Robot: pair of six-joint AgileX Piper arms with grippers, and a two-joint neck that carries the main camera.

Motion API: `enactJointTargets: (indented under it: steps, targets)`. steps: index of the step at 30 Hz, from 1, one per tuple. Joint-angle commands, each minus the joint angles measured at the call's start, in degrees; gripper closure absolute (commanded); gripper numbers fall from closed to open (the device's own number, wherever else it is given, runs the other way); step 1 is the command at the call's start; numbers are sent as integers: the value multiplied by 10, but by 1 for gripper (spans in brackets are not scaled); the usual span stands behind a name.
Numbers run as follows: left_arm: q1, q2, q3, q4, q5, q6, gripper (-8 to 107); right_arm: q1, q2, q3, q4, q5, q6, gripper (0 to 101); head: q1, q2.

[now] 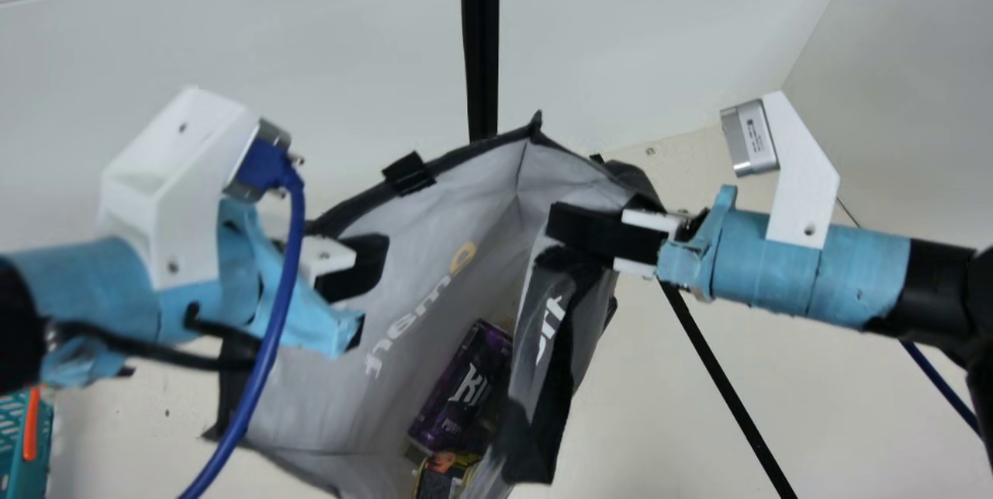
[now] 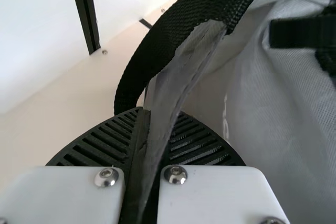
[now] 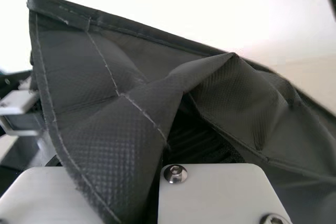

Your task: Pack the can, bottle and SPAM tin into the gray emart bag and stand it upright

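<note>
Left gripper (image 2: 159, 132) is pinching the gray emart bag (image 1: 299, 398) by its left wall, fingers closed on fabric. Mouth is gaping between both arms, long axis slanting near-left to far-right. Inside, can (image 1: 459, 386) is lying along that slant, tin (image 1: 448, 476) just nearer. Right gripper (image 1: 574, 233) is clamping the opposite wall; standing it probably needs both lowering evenly.

Bright diffuse light, washed-out wall (image 2: 31, 30), soft shadows inside bag (image 1: 365, 398)
</note>
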Motion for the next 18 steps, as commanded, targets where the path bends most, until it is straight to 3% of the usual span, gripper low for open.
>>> enactJointTargets:
  steps: [1, 9, 18]
  targets:
    - [2, 44, -60, -4, 0, 3, 107, -5, 34, -6, 5, 3, -44, 101, -13, 0]
    - [1, 159, -176, -10, 0, 17, 107, -17, 129, -35, 10, 3, -129, 101, -13, 0]
    - [2, 264, -254, -12, 0, 12, 107, -27, 227, -65, -5, 3, -199, 101, -13, 0]
